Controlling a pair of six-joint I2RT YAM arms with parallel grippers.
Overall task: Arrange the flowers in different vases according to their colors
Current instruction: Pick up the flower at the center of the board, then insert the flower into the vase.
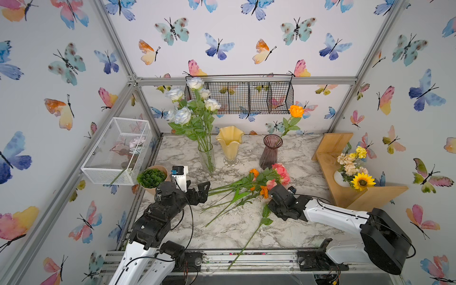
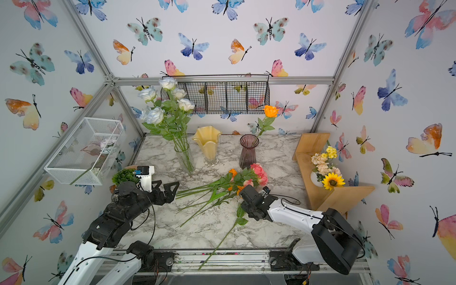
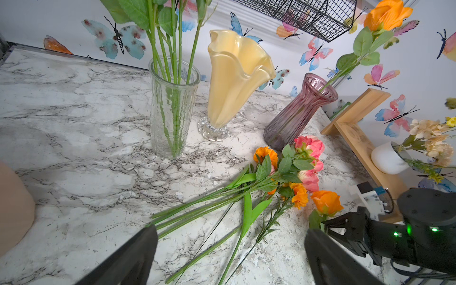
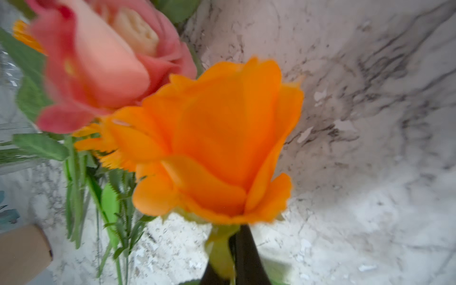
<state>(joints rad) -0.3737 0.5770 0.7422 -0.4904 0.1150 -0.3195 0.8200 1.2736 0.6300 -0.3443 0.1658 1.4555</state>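
Top views both show a marble worktop (image 1: 246, 229). Three vases stand in a row at the far side. The clear glass vase (image 1: 206, 158) on the left holds the white roses (image 1: 182, 115). The yellow vase (image 1: 230, 145) is in the middle. The purple vase (image 1: 270, 153) on the right holds one upright orange rose (image 1: 296, 111).

A heap of pink and orange flowers (image 1: 261, 181) lies flat just near of the purple vase, with its stems pointing left. The left gripper (image 1: 203, 191) sits just beside the stem ends. Its jaws are wide open with nothing in them. The right gripper (image 1: 271, 197) is at the near right side of the heap. From it, the green stem of a loose orange rose (image 1: 267, 221) runs toward the near edge and out over the metal rail (image 1: 222, 259). A green plant in a tan pot (image 1: 151, 177) sits at the left edge.

Left wrist view: the left gripper's two black fingers (image 3: 133, 256) stand far apart, and the stem ends lie just past them. The loose orange rose (image 3: 327, 202) is at the right end of the heap. The right gripper's jaws are pinched on its stem, just under the bloom.

Right wrist view: the picture is blurry. The loose orange rose (image 4: 217, 148) fills the middle. The black jaws are closed tight on the green part right below it. A pink rose (image 4: 98, 64) sits just beside it, over the marble.
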